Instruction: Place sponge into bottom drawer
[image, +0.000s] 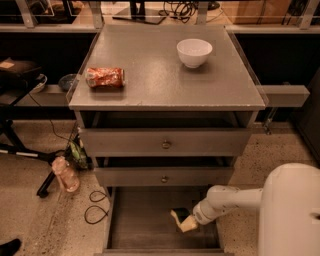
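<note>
Grey metal makes up the whole cabinet, and its bottom drawer (142, 220) stands pulled out toward the camera, so its flat floor lies open from above while the two shallower drawers (166, 144) over it sit closed behind their small round knobs. The white arm reaches in from the right, low over that floor, and the end effector (187, 219) hangs inside the drawer near its right wall, clamped on the sponge (183, 225). The sponge sits tilted at the tip, pale yellow foam downward and the dark layer on top, and it looks to be just off the drawer floor, not resting on it. That pose suits a release, so the placing step seems nearly done, with only the letting go left. Up on the bench (160, 80) an orange-red drink can (104, 77) lies at the left edge and a white bowl (194, 52) stands toward the back right, both well clear of the arm. No brand or lettering on the can can be read.
</note>
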